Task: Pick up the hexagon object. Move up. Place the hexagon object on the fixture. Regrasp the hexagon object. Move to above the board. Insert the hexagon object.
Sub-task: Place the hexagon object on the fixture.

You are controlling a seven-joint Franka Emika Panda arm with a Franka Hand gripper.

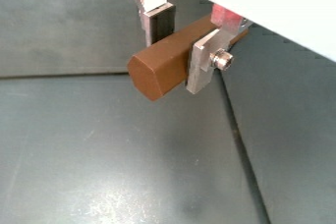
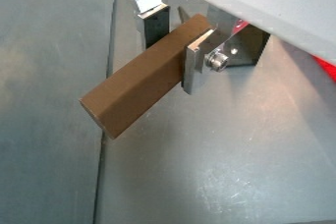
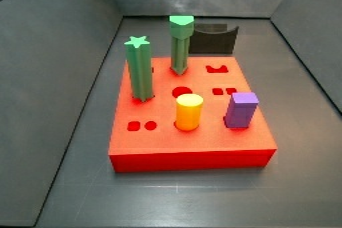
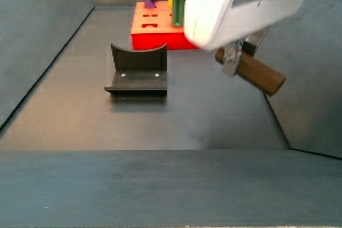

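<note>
Clamped on one end of the brown hexagon object point(image 2: 138, 88), the jaws of the gripper point(image 1: 184, 46) hold it clear of the grey floor in both wrist views, and a side view shows it at the right of the frame point(image 4: 257, 72), tilted, beside the fixture point(image 4: 136, 72) at centre. It looks like a stiff, light, smooth-faced bar, so a hold so near the end may let it pivot; gripping flat faces closer to the middle seems safer. Farther back stands the red board point(image 3: 187, 112).

brown hexagon object point(image 2: 136, 91), tilted, in hand point(image 2: 178, 43)
</note>
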